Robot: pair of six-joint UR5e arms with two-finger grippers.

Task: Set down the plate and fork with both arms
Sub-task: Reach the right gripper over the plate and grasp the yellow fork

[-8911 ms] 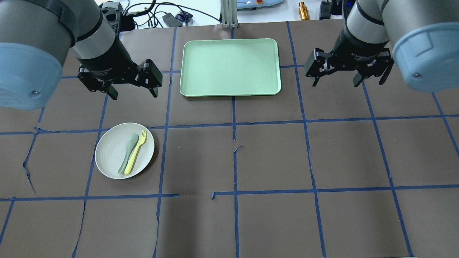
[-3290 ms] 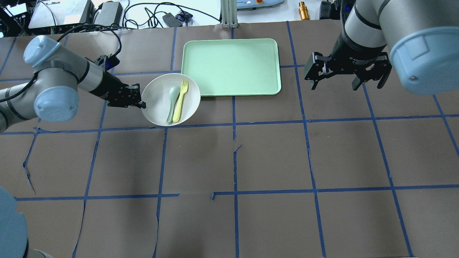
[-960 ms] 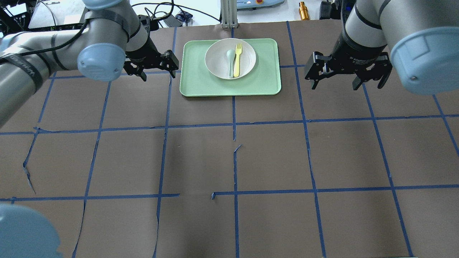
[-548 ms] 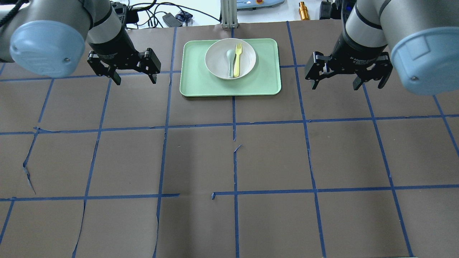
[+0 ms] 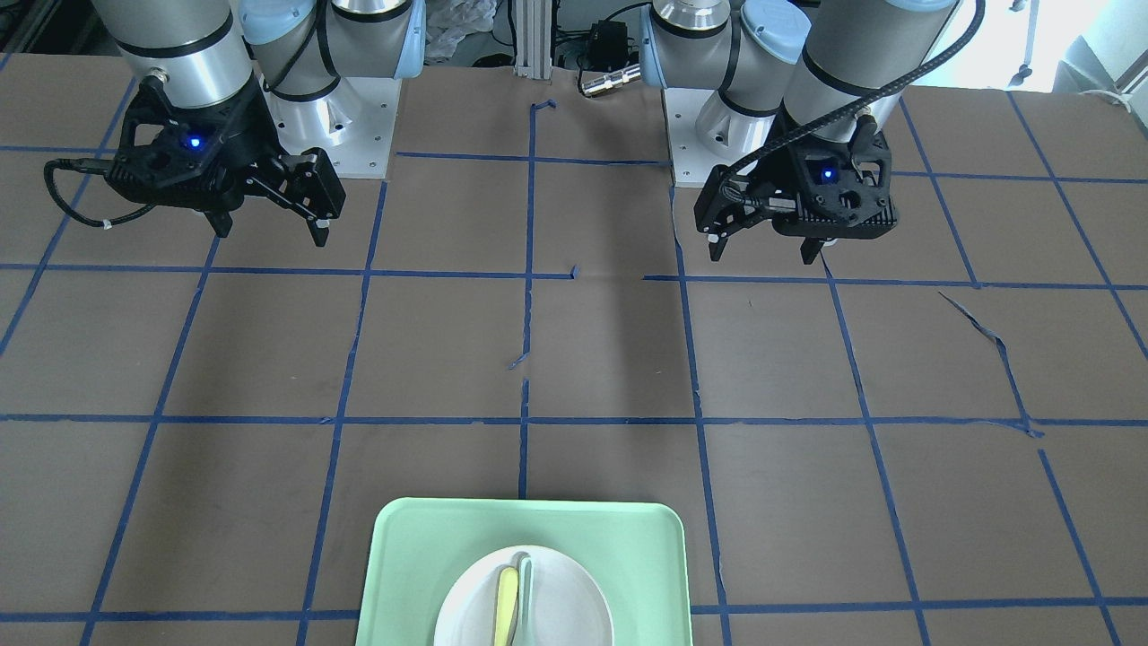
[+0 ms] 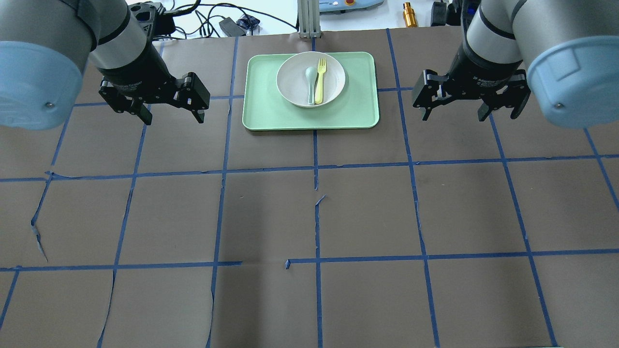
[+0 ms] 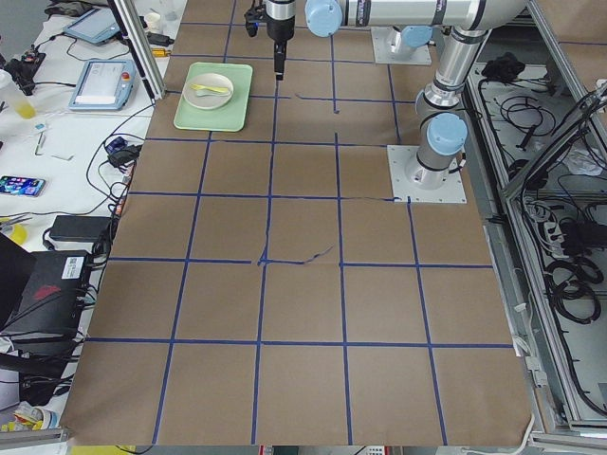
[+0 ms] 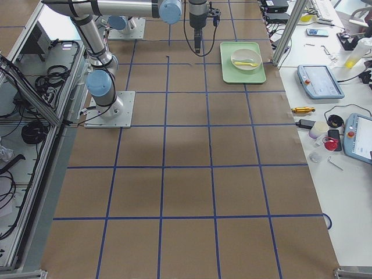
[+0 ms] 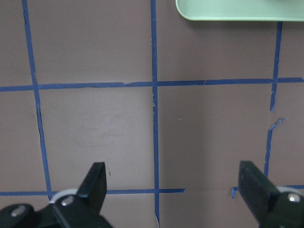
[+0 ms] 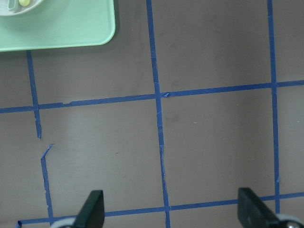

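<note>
From overhead the fork point(image 6: 319, 82) lies whole on the plate point(image 6: 335, 80); front-facing crops both.

Plate point(image 6: 294, 83) sits on the tray point(image 6: 263, 113), far centre of the worktop point(image 6: 314, 217). Fork point(image 6: 319, 79) lies in the plate, right of the spoon point(image 6: 309, 86). Left tool point(image 6: 174, 118) and right tool point(image 6: 453, 116) flank the tray, apart.

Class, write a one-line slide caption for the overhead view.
Plate holding fork and spoon rests on the tray; left gripper and right gripper hang open at either side.
</note>
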